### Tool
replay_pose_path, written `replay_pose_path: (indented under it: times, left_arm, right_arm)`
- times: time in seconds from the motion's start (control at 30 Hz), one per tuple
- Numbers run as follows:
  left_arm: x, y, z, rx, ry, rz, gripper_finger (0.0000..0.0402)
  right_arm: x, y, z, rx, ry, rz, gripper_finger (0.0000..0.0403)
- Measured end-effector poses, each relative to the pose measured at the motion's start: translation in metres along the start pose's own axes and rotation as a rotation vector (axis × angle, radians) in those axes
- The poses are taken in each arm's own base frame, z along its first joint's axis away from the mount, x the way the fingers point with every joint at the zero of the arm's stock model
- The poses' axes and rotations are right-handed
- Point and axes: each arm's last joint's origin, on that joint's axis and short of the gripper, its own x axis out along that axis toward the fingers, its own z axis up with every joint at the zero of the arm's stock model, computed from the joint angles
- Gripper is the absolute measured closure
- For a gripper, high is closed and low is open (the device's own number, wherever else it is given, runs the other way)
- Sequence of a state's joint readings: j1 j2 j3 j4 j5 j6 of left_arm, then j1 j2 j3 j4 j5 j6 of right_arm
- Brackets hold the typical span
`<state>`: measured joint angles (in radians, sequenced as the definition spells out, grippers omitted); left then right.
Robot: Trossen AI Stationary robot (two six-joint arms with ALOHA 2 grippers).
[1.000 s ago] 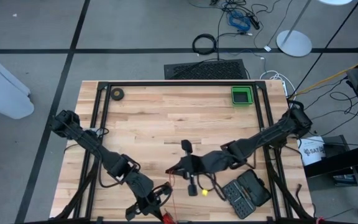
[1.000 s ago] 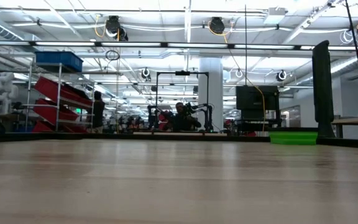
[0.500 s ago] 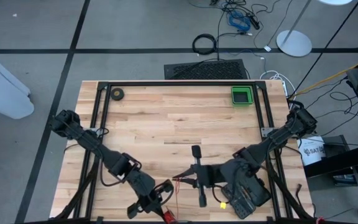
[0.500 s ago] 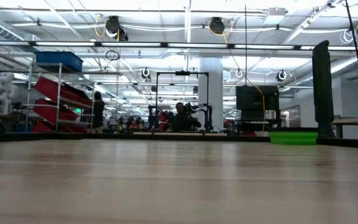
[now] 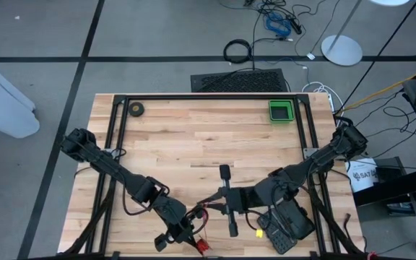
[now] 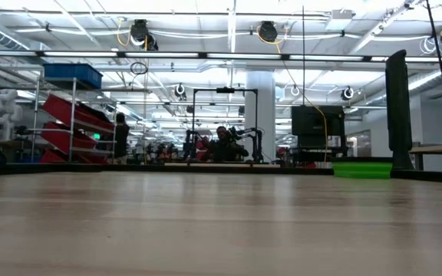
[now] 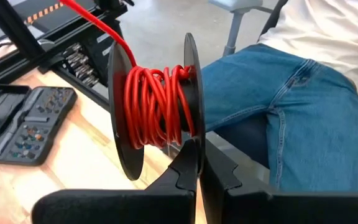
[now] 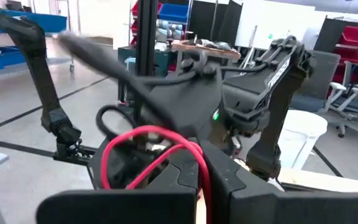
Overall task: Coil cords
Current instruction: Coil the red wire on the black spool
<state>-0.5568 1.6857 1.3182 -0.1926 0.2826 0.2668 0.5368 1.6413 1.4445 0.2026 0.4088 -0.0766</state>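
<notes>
The cord is thin red wire, partly wound on a black spool (image 7: 154,106) with two round flanges. In the high view the spool (image 5: 199,244) is at the table's near edge. My left gripper (image 5: 192,232) is shut on the spool; it also shows in its wrist view (image 7: 195,148). A free run of red wire (image 5: 203,209) leads from the spool to my right gripper (image 5: 214,205), which is shut on it and stands just to the far right of the spool. In the right wrist view the wire (image 8: 135,134) loops in front of the right gripper (image 8: 199,163). My left gripper pinches the rim of one spool flange (image 7: 190,132) between its two fingers. The fingers come slanting down from the table's far left, pointing at the near edge. The spool stands on edge with its axis level. My right gripper pinches the free red wire (image 8: 194,149) between its two fingers. The fingers come about level from the table's right, pointing left. The wire curves slack in a loop beyond them.
An open dark tool case (image 5: 287,224) lies at the near right, under my right arm. A green tray (image 5: 281,110) and a small dark tape roll (image 5: 136,109) sit at the far edge. A person in jeans (image 7: 291,106) sits just beyond the near edge.
My right gripper has gone a little toward the table's right and near edge with the wire. My left gripper has gone a little toward the far edge with the spool. Both stay shut.
</notes>
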Motion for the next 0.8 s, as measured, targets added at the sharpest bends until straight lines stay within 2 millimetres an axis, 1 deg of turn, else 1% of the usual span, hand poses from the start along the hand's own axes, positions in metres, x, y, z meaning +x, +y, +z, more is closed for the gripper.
replay_pose_path:
  times: [0.2, 0.37, 0.47, 0.6, 0.7, 0.8]
  left_arm:
    - [0.002, 0.001, 0.000, 0.001, -0.008, 0.008, 0.0395]
    - [0.003, -0.001, 0.006, 0.023, -0.062, 0.013, 0.0395]
    - [0.002, -0.001, 0.007, 0.030, -0.072, 0.016, 0.0395]
    - [0.001, -0.001, 0.013, 0.039, -0.068, 0.055, 0.0395]
    - [0.000, -0.003, 0.017, 0.054, -0.081, 0.053, 0.0395]
    - [0.002, -0.009, 0.019, 0.105, -0.081, 0.048, 0.0395]
  right_arm:
    - [0.006, -0.016, 0.003, -0.016, -0.041, -0.038, 0.0403]
    - [0.012, -0.033, 0.004, 0.032, -0.065, 0.006, 0.0403]
    - [0.016, -0.039, 0.001, 0.066, -0.057, 0.028, 0.0403]
    - [0.016, -0.038, -0.002, 0.073, -0.034, 0.029, 0.0403]
    - [0.015, -0.032, -0.004, 0.075, -0.009, 0.040, 0.0403]
    - [0.013, -0.025, -0.007, 0.083, 0.022, 0.061, 0.0403]
